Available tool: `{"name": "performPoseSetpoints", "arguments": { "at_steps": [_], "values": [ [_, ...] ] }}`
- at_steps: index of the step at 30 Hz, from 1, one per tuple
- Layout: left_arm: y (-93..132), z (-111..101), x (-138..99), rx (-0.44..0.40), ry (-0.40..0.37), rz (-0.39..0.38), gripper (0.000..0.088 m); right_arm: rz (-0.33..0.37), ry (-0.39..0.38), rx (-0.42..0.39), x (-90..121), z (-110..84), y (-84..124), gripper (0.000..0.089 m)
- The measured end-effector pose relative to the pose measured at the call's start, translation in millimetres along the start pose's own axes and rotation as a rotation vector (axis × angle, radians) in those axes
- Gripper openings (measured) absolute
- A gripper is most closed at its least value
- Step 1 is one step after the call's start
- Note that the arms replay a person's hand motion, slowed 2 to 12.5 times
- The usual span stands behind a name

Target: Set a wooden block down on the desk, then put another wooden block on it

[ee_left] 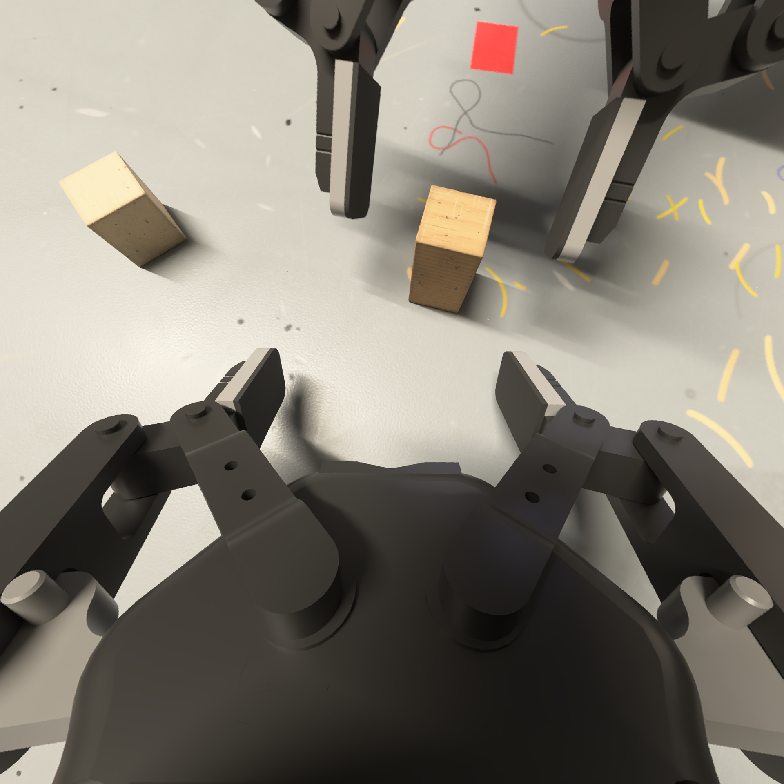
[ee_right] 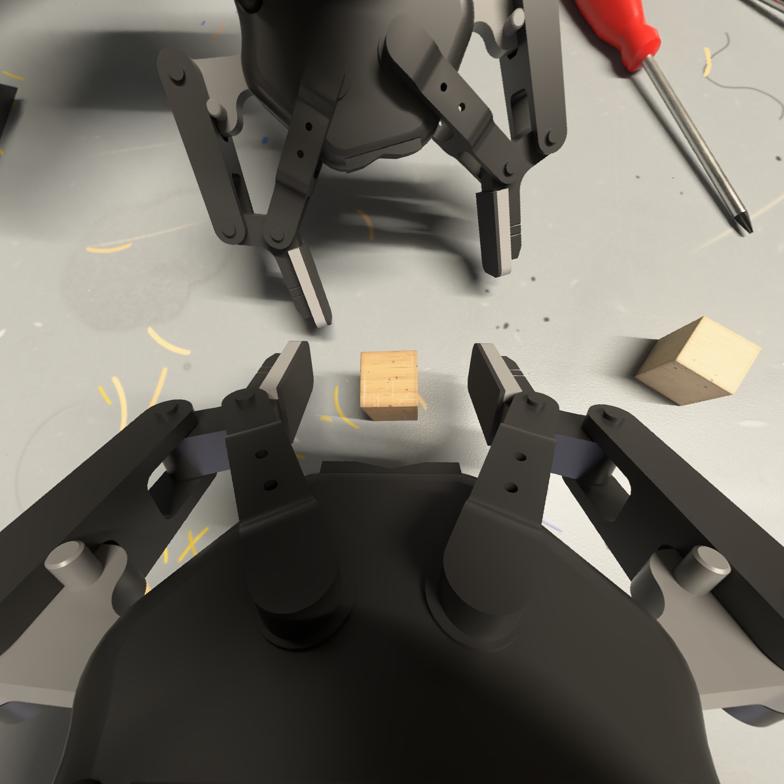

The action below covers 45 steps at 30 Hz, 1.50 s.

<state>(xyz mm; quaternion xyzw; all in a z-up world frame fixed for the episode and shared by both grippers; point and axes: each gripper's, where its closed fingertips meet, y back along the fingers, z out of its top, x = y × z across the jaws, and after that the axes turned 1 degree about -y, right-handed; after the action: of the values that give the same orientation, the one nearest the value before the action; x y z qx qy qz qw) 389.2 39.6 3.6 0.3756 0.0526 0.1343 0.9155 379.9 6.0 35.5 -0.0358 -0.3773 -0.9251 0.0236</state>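
A tan wooden block [ee_left: 452, 248] stands upright on the grey desk. A paler wooden block [ee_left: 121, 208] lies apart to its left. My left gripper [ee_left: 388, 373] is open and empty, short of the tan block. My right gripper [ee_left: 456, 231] shows beyond it, open, its fingers either side of the tan block and above it. In the right wrist view my right gripper [ee_right: 390, 373] is open directly over the tan block [ee_right: 389, 384], not touching it. The pale block [ee_right: 700, 360] lies to the right. The left gripper [ee_right: 409, 292] hangs open beyond.
A red-handled screwdriver [ee_right: 674, 110] lies at the upper right of the right wrist view. A red square [ee_left: 494, 47] is marked on the desk behind the tan block. The desk carries yellow, red and grey scribbles. A dark object [ee_right: 6, 106] sits at the left edge.
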Motion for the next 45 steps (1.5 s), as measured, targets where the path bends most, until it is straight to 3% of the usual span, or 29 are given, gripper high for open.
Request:
{"name": "performPoseSetpoints", "arguments": {
  "at_steps": [11, 21, 26, 31, 37, 45],
  "values": [
    [0, 0, 0, 0.000, 0.000, 0.000, 0.0854, -0.003, -0.019, -0.068, -3, 7.5, 10, 0.0714],
    [0, 0, 0, 0.000, 0.000, 0.000, 0.0854, -0.010, -0.067, -0.232, -13, 26.3, 29, 0.0758],
    [0, 0, 0, 0.000, 0.001, 0.000, 0.0854, -0.120, -0.152, -0.337, -41, 33.1, 42, 0.0757],
    [0, 0, 0, 0.000, 0.001, 0.000, 0.0854, -0.270, -0.292, -0.387, -78, 24.7, 53, 0.0734],
    [0, 0, 0, 0.000, 0.001, 0.000, 0.0854, -0.368, -0.403, -0.369, -107, 9.2, 48, 0.0747],
    [0, 0, 0, 0.001, 0.003, 0.003, 0.0854, -0.481, -0.404, -0.284, -130, 5.0, 31, 0.0756]
  ]
}}
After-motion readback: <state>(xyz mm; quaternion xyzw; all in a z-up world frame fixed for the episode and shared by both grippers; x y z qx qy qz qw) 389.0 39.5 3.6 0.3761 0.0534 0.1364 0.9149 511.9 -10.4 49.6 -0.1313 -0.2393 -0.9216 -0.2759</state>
